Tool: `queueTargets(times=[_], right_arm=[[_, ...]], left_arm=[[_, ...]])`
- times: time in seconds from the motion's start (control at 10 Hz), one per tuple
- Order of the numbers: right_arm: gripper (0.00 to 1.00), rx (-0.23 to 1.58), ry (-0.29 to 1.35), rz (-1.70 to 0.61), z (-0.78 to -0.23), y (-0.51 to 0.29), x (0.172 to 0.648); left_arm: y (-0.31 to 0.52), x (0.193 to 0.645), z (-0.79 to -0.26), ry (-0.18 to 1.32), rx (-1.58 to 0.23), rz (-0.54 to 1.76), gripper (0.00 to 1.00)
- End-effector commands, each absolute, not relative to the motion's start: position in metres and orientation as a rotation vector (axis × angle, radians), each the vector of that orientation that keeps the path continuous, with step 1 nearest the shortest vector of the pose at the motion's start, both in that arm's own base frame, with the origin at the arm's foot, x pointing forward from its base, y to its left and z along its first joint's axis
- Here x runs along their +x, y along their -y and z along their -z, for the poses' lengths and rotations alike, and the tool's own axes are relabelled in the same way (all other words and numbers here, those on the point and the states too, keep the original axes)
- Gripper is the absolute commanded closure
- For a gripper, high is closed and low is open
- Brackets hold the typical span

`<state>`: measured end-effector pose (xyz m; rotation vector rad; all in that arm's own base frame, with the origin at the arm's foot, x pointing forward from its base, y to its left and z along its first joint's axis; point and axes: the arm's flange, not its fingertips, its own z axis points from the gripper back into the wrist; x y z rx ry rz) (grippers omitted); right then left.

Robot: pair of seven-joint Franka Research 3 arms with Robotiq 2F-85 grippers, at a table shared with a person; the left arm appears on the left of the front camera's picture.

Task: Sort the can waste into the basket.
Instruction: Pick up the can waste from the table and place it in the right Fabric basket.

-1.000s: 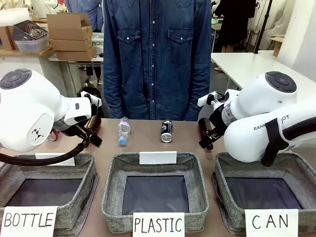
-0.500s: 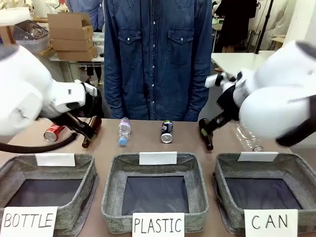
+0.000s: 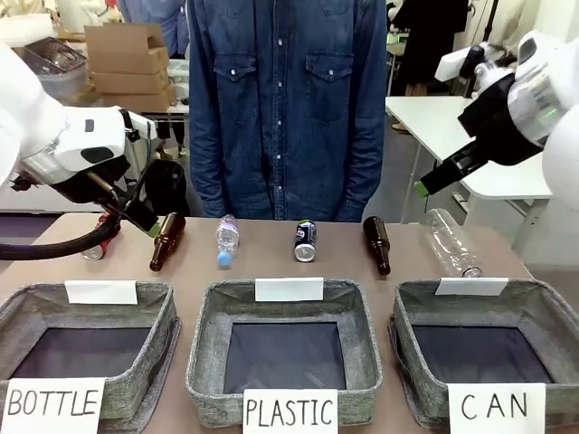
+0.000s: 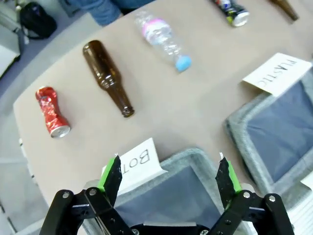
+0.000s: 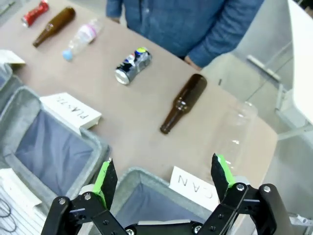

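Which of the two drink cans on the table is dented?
The red can, pinched at its middle, beside a brown bottle; the dark blue can keeps its round shape.

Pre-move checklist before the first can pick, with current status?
1. The left tool open, empty: ok.
2. The right tool open, empty: ok.
3. The red can lying free, apart from the brown bottle: ok.
4. The dark can lying free of its neighbours: ok.
5. The CAN basket empty: ok.
6. Firm grip possible on the dented red can: cannot tell.
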<state>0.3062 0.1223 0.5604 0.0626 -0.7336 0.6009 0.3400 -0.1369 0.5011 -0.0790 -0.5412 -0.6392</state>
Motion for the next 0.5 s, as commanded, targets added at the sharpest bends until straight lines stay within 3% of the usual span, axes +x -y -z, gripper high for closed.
queueTargets(times=[0.0,0.2,0.4], right_arm=[[0.00,0.340,0.732,-0.560,-0.562,-0.086,0.298],[0.00,0.884,0.709,-0.342,-0.567,-0.018,0.280],[0.00,1.206,0.571,0.079,-0.566,0.053,0.281]], left_arm=[[0.095,0.327,-0.542,0.451,-0.397,0.699,0.00],[0.025,0.330,-0.561,0.358,-0.741,0.560,0.00],[-0.032,0.339,-0.552,0.368,-0.981,0.352,0.00]])
